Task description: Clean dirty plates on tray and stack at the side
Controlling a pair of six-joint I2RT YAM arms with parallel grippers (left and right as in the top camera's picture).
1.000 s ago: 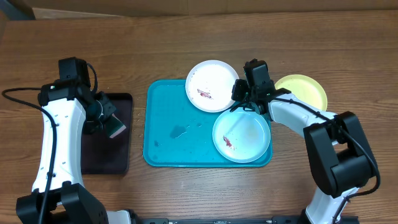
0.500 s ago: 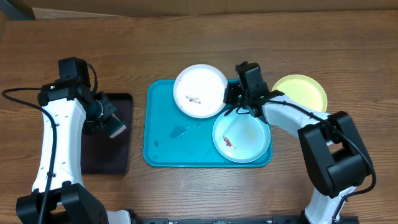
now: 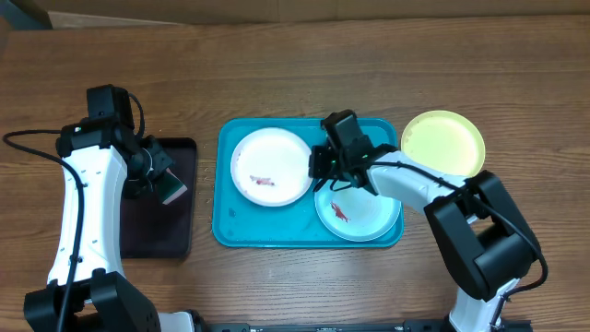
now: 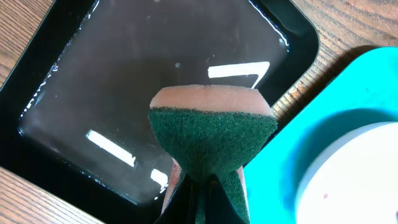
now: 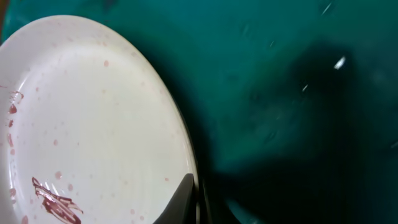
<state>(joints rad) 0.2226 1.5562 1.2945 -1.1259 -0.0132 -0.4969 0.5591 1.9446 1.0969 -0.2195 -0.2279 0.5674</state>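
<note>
The white plate [image 3: 270, 166], with a brown-red smear, lies over the left half of the turquoise tray [image 3: 230, 212]. My right gripper [image 3: 320, 168] is shut on its right rim; the right wrist view shows the plate [image 5: 87, 124] and my fingers [image 5: 198, 199] pinching its edge. The mint-rimmed plate [image 3: 364, 210] with a red smear sits at the tray's right. The yellow-green plate [image 3: 443, 142] lies on the table right of the tray. My left gripper [image 3: 164, 184] is shut on a green-and-pink sponge [image 4: 211, 134] above the black tray [image 4: 124, 74].
The narrow black tray [image 3: 175, 221] holds shallow liquid and lies left of the turquoise tray. A small dark smear [image 3: 265, 195] marks the turquoise tray floor. Bare wooden table [image 3: 277, 74] surrounds both trays.
My right gripper has carried the white plate leftward and down, from the tray's upper right edge to over its left half. The left arm has not moved.
</note>
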